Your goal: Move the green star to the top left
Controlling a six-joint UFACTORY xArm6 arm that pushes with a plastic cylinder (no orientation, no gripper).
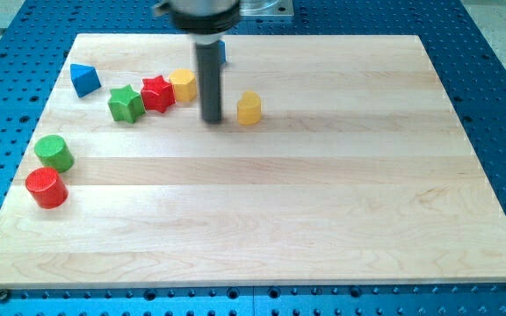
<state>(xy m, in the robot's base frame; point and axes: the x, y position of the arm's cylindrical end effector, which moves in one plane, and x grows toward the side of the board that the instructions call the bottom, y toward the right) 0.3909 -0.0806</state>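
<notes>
The green star point(126, 104) lies on the wooden board point(323, 202) in the upper left part of the view. A red star point(157, 93) touches its right side, and a yellow block point(183, 85) sits right of that. My tip point(212, 119) is the lower end of the dark rod; it stands to the right of this row, about a hundred pixels right of the green star, between the yellow block and a yellow heart-shaped block point(249, 108).
A blue triangle point(83, 79) lies near the board's top left. A green cylinder point(54, 153) and a red cylinder point(46, 188) sit at the left edge. A blue block point(222, 53) is mostly hidden behind the rod.
</notes>
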